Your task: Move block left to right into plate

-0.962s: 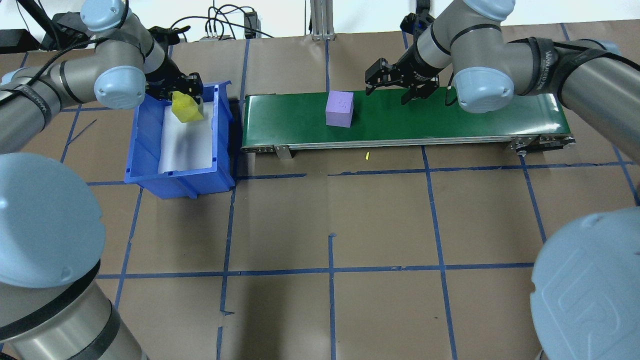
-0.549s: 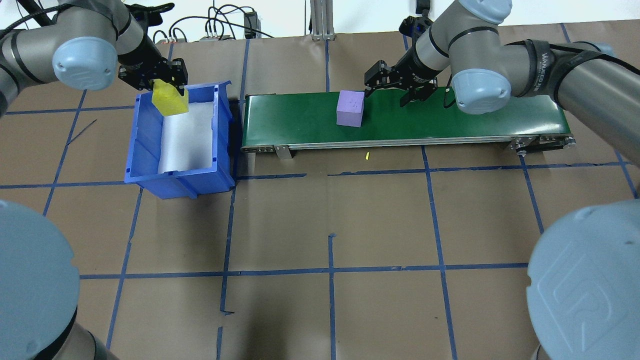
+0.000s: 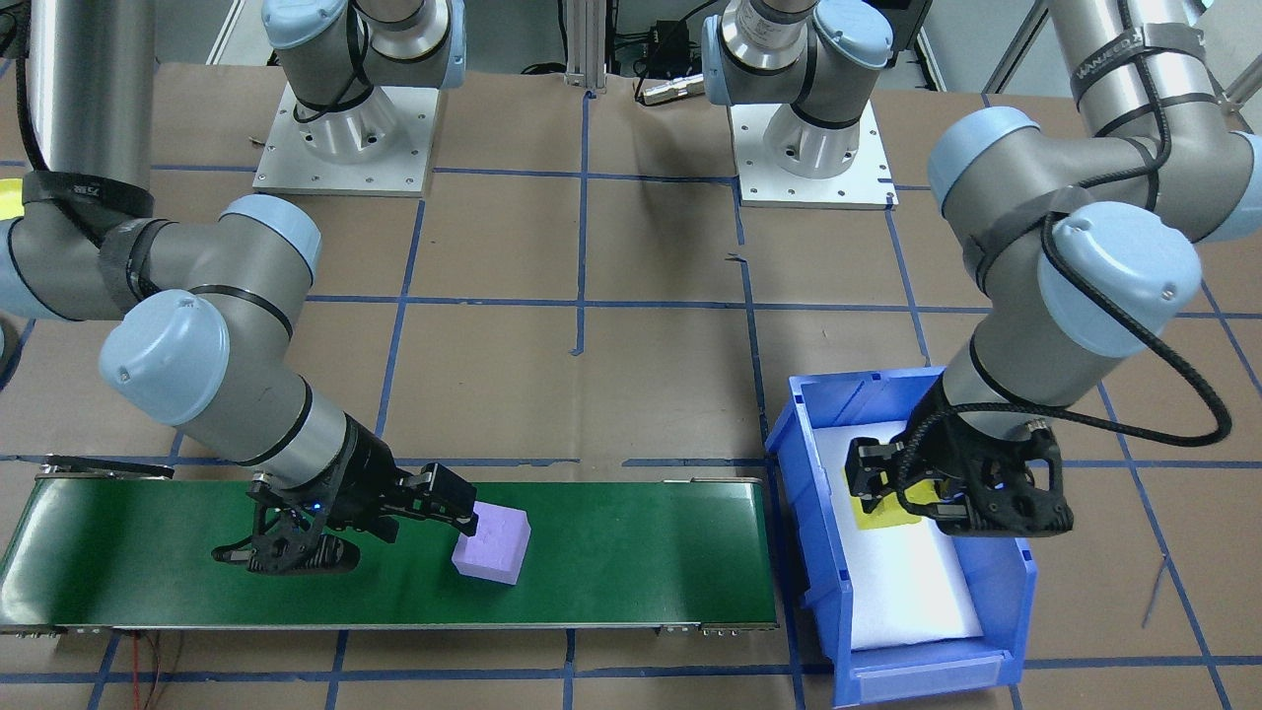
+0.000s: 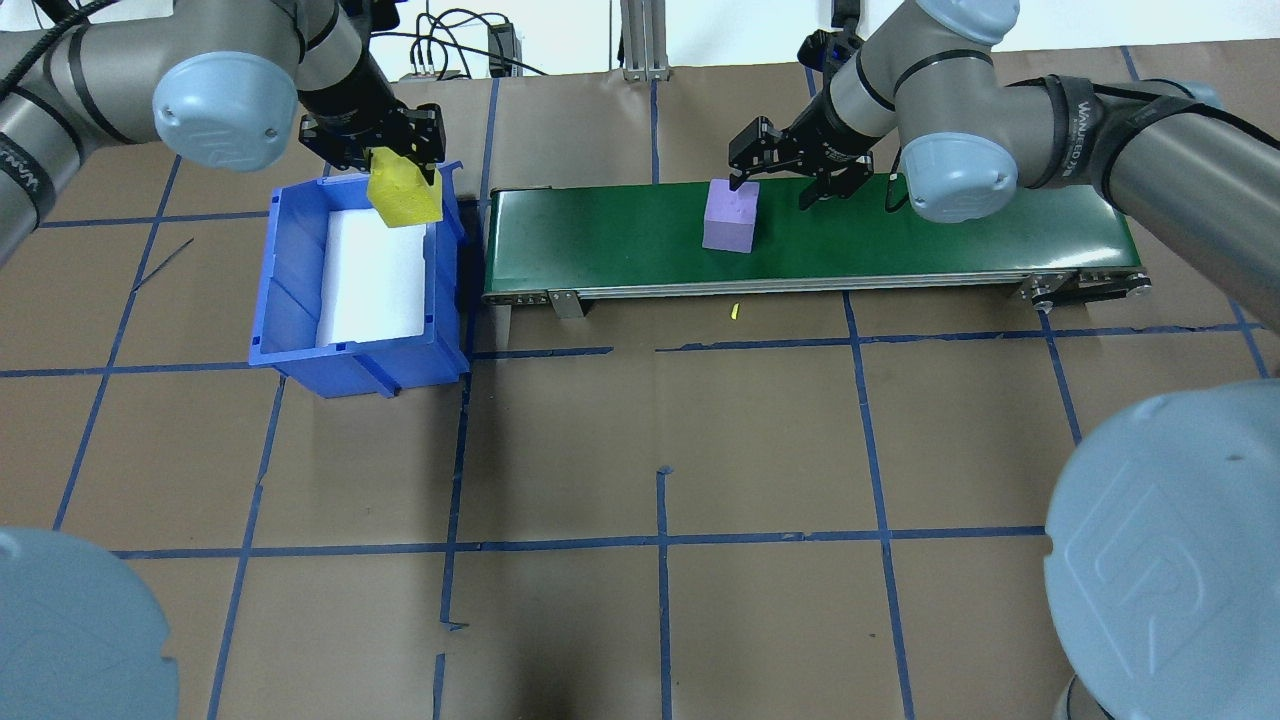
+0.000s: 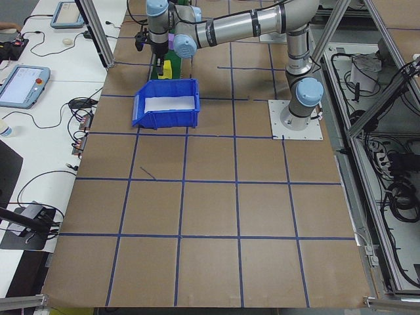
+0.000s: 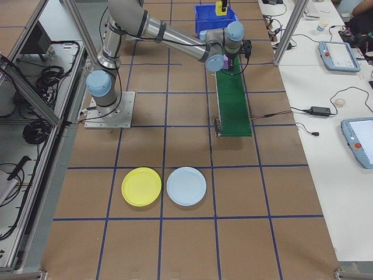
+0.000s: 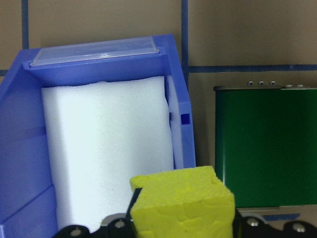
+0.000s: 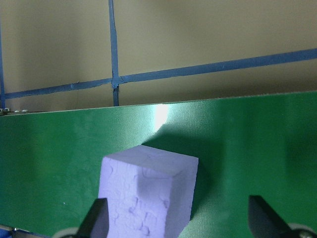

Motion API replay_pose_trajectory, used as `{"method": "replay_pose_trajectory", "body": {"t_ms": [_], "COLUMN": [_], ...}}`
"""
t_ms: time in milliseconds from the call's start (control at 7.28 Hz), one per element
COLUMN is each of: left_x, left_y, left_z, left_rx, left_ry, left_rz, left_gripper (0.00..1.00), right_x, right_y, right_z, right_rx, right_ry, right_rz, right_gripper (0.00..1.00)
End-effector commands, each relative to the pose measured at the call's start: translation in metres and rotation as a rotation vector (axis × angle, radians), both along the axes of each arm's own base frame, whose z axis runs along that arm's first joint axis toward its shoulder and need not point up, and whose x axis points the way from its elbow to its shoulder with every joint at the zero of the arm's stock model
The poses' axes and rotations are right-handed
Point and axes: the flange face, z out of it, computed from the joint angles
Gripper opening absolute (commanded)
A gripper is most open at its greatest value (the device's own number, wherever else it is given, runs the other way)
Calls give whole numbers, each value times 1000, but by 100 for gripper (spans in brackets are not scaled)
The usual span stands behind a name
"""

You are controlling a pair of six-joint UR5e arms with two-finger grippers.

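L claw (image 4: 404, 165) is clamped on the yellow block (image 4: 404, 194), held above the blue bin's (image 4: 290, 300) far right corner, next to the green conveyor (image 4: 900, 245). R claw (image 4: 792, 172) is spread open over the belt w/ the purple block (image 4: 729, 215) at its left finger. Yellow plate (image 6: 141, 186) & pale blue plate (image 6: 186, 186) sit side by side on the counter, well apart from the belt.

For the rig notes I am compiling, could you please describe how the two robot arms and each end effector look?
Both arms have silver-grey metal tubes with pale blue joint caps. The right arm carries black straps with white lettering, and the left arm has a black cable looping alongside it. The left end effector and the right end effector are black, two-fingered and angular.
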Motion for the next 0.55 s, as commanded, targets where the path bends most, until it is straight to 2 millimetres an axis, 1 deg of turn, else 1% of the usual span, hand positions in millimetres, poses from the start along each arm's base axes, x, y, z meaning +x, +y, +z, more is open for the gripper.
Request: {"method": "replay_pose_trajectory", "body": {"t_ms": [0, 137, 275, 412], "left_x": [-76, -80, -83, -91], "left_y": [-10, -12, -15, -19], "left_z": [-44, -62, -77, -89], "left_rx": [-34, -6, 10, -18], "left_ry": [9, 19, 21, 57], "left_rz": [-22, -22, -25, -36], "left_gripper": [31, 32, 32, 37], "right_x": [0, 0, 0, -1], "right_y": [0, 0, 0, -1], "right_z": [-3, -3, -7, -11], "right_rx": [6, 4, 7, 11], "right_ry": [0, 0, 2, 11], "right_rz": [0, 0, 1, 0], "right_gripper": [100, 100, 100, 99]}}
